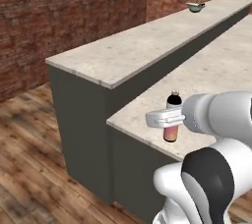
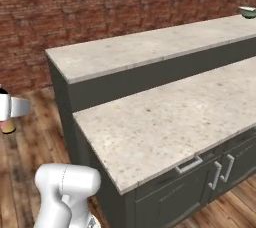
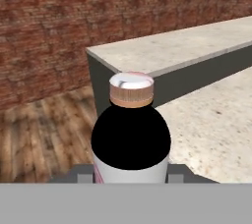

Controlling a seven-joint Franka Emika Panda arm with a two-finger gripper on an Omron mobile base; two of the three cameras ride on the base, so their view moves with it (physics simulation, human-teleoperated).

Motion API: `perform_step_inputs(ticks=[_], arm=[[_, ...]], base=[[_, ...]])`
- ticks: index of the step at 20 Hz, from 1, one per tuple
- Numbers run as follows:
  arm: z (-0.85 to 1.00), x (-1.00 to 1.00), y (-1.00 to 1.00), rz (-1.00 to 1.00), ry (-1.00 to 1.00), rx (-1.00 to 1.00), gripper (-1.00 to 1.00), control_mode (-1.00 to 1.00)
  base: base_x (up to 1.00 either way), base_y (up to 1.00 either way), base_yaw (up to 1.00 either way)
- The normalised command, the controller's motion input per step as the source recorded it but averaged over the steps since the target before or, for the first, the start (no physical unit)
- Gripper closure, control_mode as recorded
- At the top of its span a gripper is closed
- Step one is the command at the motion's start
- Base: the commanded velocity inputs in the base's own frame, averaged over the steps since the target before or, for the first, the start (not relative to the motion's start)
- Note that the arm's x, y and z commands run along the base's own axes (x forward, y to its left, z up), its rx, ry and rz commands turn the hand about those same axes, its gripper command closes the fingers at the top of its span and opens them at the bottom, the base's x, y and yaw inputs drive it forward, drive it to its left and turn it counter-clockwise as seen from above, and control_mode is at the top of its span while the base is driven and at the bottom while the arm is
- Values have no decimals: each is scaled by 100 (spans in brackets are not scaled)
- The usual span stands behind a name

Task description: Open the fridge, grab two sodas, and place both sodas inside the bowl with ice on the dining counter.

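My hand [image 1: 171, 118] is closed on the soda bottle [image 1: 171, 132], gripping its body; bottle upright, black neck and cap above my fingers, pink-orange base below. Bottle held in the air at the near corner of the lower tabletop [image 1: 216, 70], not resting on it. Bowl [image 1: 195, 7] sits on the raised dining counter [image 1: 147, 46], toward its far end, well apart from my hand.

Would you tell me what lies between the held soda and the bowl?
In the left base view, only bare counter top stretches from the soda in the gripper to the bowl.
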Motion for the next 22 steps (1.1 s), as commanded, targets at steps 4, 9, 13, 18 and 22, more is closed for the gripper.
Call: perform_step_inputs(ticks=[4,9,13,18,22], arm=[[0,0,0,0,0,0,100,100],[0,0,0,0,0,0,100,100],[0,0,0,0,0,0,100,100],[0,0,0,0,0,0,100,100],[0,0,0,0,0,0,100,100]], base=[[53,100,-16],[71,100,-20],[70,100,-18],[9,100,-8],[0,100,-4]])
